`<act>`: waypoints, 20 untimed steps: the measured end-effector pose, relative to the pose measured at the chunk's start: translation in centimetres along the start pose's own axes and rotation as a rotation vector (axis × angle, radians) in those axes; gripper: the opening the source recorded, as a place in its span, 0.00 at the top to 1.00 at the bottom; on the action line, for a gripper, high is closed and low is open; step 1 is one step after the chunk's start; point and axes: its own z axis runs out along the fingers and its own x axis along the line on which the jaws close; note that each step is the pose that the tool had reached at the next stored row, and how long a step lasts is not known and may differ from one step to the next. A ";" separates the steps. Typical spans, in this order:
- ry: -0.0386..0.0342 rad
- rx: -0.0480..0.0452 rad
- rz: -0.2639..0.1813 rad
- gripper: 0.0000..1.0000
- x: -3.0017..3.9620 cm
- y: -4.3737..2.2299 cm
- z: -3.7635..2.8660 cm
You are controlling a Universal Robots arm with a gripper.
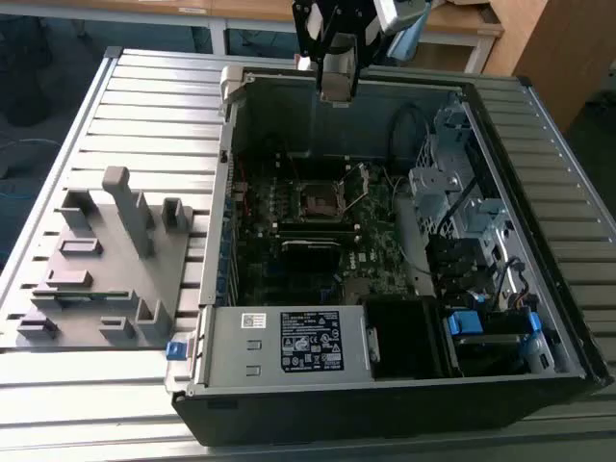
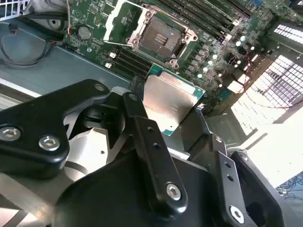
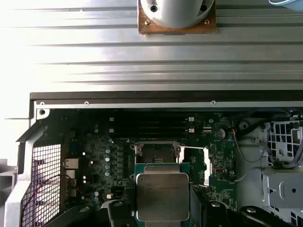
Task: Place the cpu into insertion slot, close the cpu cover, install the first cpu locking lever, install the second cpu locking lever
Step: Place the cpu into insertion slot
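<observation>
Pincer (image 1: pixel 337 85) clenched on chip (image 3: pixel 162 196), well above socket (image 3: pixel 156 153). Socket open and bare. Cover (image 2: pixel 110 27) flipped up beside socket. Judged: chip not yet seated, all four steps outstanding.

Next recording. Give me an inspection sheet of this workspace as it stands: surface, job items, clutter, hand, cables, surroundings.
Surface: ribbed metal table bearing an open computer case.
Job's things: cpu held above the motherboard, not seated; insertion slot empty; cpu cover swung open.
Clutter: grey fixture block on the table, at the exterior view's left.
Hand: one hand, shut on the cpu's edges.
Cables: black cable and red wires inside the case, apart from the slot.
Surroundings: wooden furniture beyond the table.
</observation>
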 end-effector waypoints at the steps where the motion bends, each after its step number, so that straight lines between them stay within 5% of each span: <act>1: 0.0000 0.0000 0.000 0.46 0.00 0.00 0.00; 20: 0.0000 -0.0001 0.000 0.46 0.00 -0.04 0.36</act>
